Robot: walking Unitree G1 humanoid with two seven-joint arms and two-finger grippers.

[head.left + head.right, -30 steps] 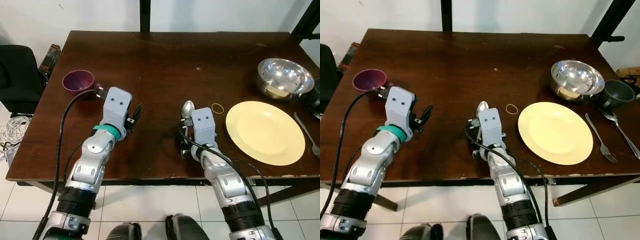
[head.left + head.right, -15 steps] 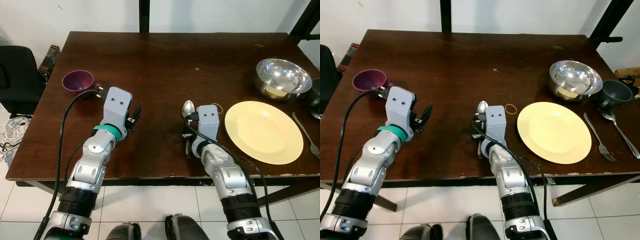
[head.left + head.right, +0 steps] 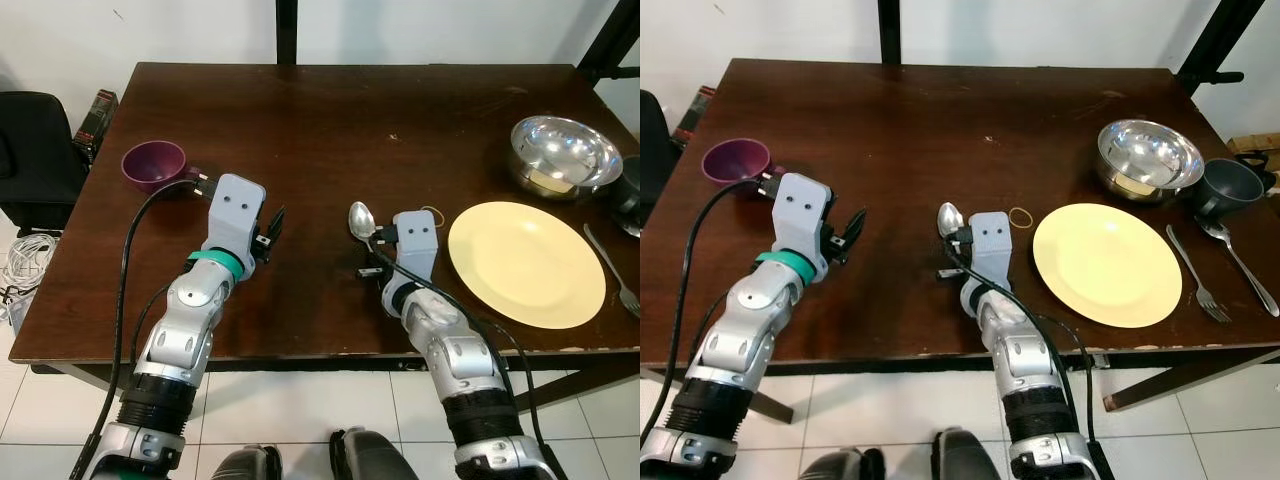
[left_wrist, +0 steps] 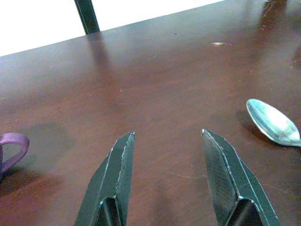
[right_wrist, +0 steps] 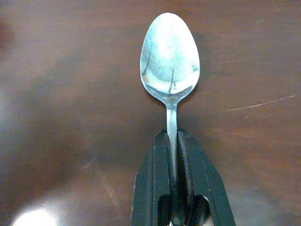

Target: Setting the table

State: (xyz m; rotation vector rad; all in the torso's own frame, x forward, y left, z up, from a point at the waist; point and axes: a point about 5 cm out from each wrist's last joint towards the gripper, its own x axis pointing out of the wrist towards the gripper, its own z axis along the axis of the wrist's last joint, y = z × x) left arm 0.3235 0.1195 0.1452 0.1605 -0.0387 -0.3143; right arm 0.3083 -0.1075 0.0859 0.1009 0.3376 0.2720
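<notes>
Currently the right gripper (image 5: 177, 141) has its fingers clamped on the neck of the spoon (image 3: 361, 219), just below the bowl, which points away from the robot. The spoon sits just above the table (image 3: 330, 120), immediately to the left of the yellow plate (image 3: 527, 263); whether the bowl touches the wood cannot be told. A grip this close to the bowl probably keeps the handle from swinging and leaves the bowl end free to aim at the chosen spot.

Left gripper (image 4: 167, 165) hovers low over bare wood, fingers spread apart, grasping nothing; it looks parked clear of the working arm.

Nearby, a small rubber band (image 3: 1022, 214) lies between the right arm and the plate rim.

Right of the plate, a fork (image 3: 1201, 283) and a second spoon (image 3: 1237, 255) lie side by side at the table's right edge, so that side already looks set.

Farther back, a steel bowl (image 3: 566, 154) stands beyond the plate with a dark mug (image 3: 1232, 187) beside it. A purple cup (image 3: 154, 165) sits well apart near the left edge, handle toward the robot's left arm.

Judgement: spoon placement in hand, setting partly complete.
</notes>
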